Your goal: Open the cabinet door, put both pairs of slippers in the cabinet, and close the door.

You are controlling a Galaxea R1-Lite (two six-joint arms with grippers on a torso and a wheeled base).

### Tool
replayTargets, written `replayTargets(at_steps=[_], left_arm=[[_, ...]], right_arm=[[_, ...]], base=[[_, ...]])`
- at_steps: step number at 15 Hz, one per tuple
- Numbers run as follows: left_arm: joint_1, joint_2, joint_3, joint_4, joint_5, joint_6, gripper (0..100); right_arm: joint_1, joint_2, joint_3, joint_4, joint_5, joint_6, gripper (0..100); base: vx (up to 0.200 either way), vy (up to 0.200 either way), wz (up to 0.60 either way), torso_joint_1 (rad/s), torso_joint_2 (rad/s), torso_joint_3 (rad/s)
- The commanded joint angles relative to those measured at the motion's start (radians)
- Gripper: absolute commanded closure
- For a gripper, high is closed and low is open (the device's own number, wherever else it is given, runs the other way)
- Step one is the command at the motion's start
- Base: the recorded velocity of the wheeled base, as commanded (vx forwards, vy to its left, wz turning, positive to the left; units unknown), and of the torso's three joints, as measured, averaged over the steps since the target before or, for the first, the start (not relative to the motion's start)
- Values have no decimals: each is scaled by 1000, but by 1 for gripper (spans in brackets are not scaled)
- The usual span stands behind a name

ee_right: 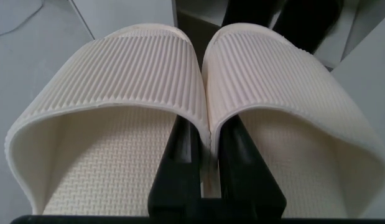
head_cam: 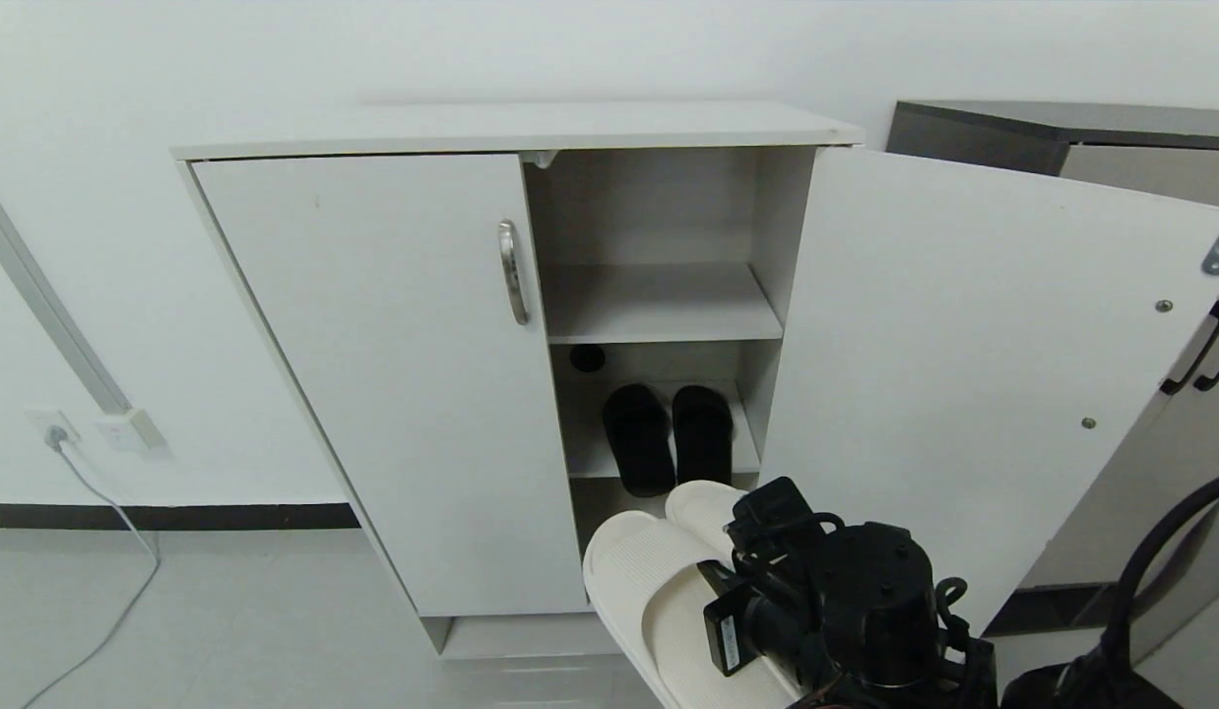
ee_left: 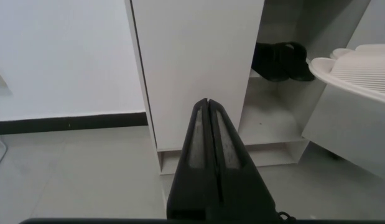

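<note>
A white cabinet (head_cam: 373, 374) stands against the wall with its left door closed and its right door (head_cam: 964, 374) swung wide open. A pair of black slippers (head_cam: 667, 438) lies on the middle shelf, toes inward; the black slippers (ee_left: 284, 61) also show in the left wrist view. My right gripper (ee_right: 208, 149) is shut on the touching inner edges of a pair of cream ribbed slippers (ee_right: 148, 81). It holds the cream slippers (head_cam: 649, 581) side by side just in front of the cabinet opening, below the black pair. My left gripper (ee_left: 208, 143) is shut with nothing in it, low before the closed left door.
The top shelf (head_cam: 659, 305) and the bottom compartment floor (ee_left: 267, 124) are bare. A grey cabinet (head_cam: 1112, 148) stands behind the open door at the right. A wall socket with a cable (head_cam: 53, 433) is at the left, above open floor (head_cam: 176, 611).
</note>
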Motion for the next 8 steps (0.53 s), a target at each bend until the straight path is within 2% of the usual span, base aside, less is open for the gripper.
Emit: replayTargets(at_steps=[1,3,5,8], left_arm=[[0,1,0,0,0,0,100],[0,1,0,0,0,0,100],[0,1,0,0,-1,0,100],[0,1,0,0,-1,1,100]], right_arm=[[-2,16,-6,-6,-3,-7,100],[6,41,-74,53,-52,-9,100],[21,32,-221,245,-147,49,100],[52,-45,-508,662,-291,177,100]], base=[[0,0,0,2,124,115],[0,0,0,1,35,23],[0,0,0,0,0,0],[0,0,0,0,0,0]])
